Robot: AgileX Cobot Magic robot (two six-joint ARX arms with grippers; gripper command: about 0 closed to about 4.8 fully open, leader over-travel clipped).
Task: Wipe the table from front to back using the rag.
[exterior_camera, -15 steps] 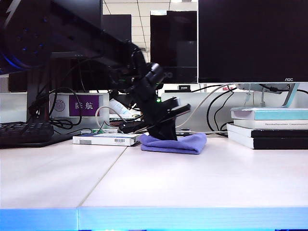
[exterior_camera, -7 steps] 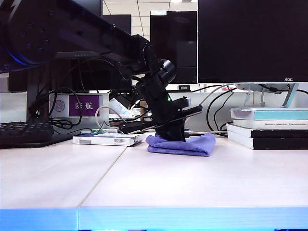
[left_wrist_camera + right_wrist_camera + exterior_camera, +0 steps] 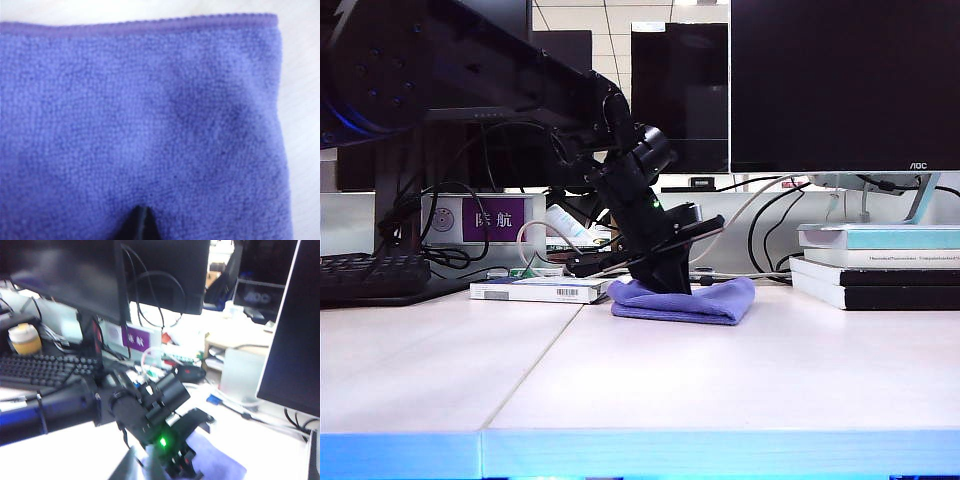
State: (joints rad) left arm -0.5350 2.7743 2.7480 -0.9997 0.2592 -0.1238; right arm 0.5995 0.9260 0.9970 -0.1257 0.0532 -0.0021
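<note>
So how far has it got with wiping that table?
Nearly at the far end, it seems. The rag lies at the back of the table, near the white box and the books. The left gripper presses down on it, fingers shut. The right gripper isn't visible. Left, probably: finishing the stroke and lifting off.

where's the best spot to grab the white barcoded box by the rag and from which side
Judging by its pose, grip the white barcoded box across its long edges, coming straight down from above. It lies flat and thin on the table, so a side approach finds little to hold. Take its left end: the left gripper is shut, pressing on the rag near the right end. The right gripper is out of view.
</note>
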